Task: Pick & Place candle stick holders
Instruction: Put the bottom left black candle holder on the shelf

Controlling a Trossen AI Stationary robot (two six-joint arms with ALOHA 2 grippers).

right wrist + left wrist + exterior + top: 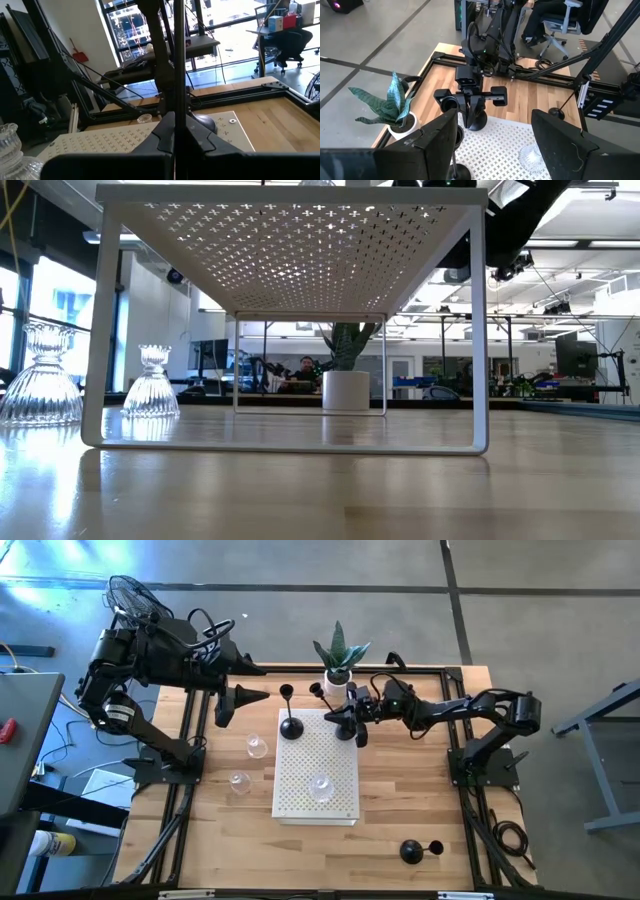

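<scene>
From above, I judge I'm placing: my right gripper (349, 720) stands a black domed-base candle holder (345, 728) on the white perforated metal shelf (317, 802), at its one o'clock corner. My left gripper (250, 696) waits spread at the shelf's ten o'clock. In my right wrist view, the fingers pinch the thin stem (178, 60); next, release and lift clear.

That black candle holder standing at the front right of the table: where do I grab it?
Grip the upright holder by its thin stem, between domed base and cup. It stands on its base, stem upright, so come in level, fingers either side. The right gripper, over the white stand, is shut on another holder; the left gripper is open.
</scene>
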